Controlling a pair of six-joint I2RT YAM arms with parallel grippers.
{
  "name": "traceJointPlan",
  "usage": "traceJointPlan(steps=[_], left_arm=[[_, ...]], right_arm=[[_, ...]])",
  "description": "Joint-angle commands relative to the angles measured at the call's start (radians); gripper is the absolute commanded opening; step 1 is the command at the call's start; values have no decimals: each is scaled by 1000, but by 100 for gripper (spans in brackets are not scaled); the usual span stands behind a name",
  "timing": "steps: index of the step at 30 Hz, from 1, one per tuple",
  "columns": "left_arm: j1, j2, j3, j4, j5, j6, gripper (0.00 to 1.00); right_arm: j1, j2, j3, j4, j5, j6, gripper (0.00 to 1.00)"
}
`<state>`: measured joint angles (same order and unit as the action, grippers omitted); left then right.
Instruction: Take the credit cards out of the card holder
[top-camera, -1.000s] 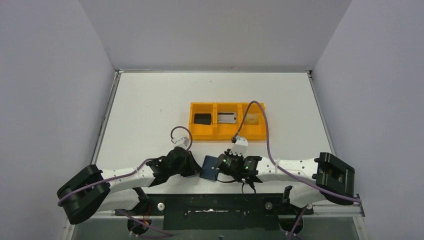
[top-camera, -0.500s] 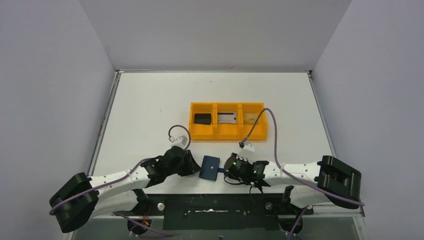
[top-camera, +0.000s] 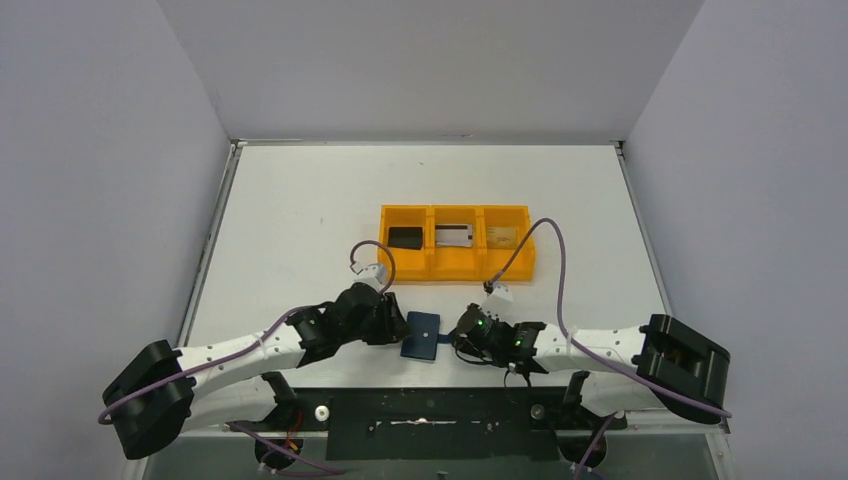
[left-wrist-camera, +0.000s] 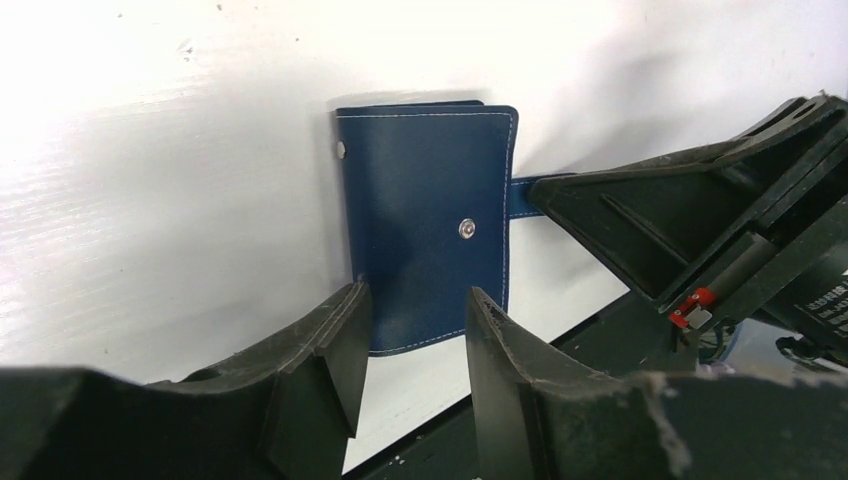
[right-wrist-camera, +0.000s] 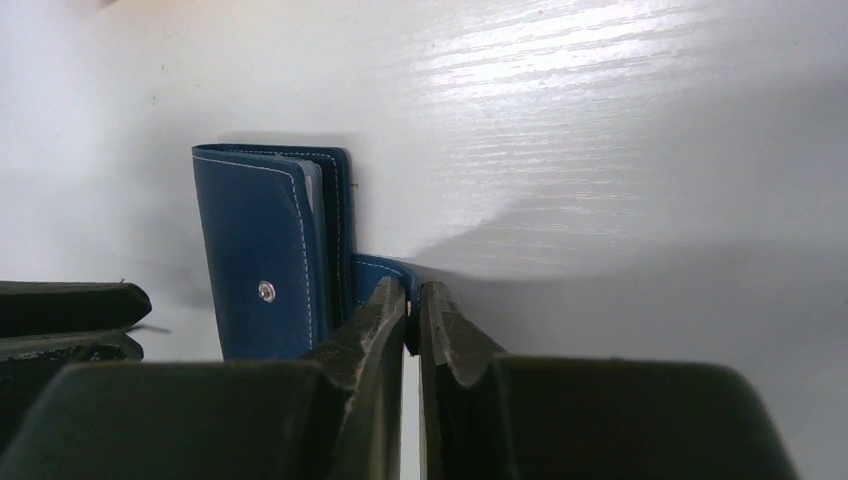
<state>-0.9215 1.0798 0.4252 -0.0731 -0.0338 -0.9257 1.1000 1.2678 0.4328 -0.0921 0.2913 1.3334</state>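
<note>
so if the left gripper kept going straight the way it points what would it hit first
Most likely the card holder: the left gripper points straight at its near edge, jaws open. Beyond it the right gripper pinches the tab.

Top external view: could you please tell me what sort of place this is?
Probably a robot test cell: plain white tabletop, blank grey wall panels, white left arm and right arm bolted at its near edge.
</note>
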Motion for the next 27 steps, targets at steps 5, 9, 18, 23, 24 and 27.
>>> traceJointPlan(steps=[5,9,18,23,24,27], left_arm=[[-60,57,145,-86,-120,67,48],[-64,35,132,-65,-148,44,52],[-63,-171,90,-192,-304,-52,59],[-60,-326,97,-338,-413,-100,62],[-60,-351,98,-358,-426,-100,64],[-58,-402,99,-384,-435,-96,67]], right_arm=[[-3,-133,-51,245,-52,-139,0],[-2,-179,-35,311,-90,-188,0],[4,-146,108,275,-161,-293,0],[-2,-56,207,253,-189,-303,0],[-7,-31,230,224,-187,-290,0],[-15,26,282,100,-143,-242,0]])
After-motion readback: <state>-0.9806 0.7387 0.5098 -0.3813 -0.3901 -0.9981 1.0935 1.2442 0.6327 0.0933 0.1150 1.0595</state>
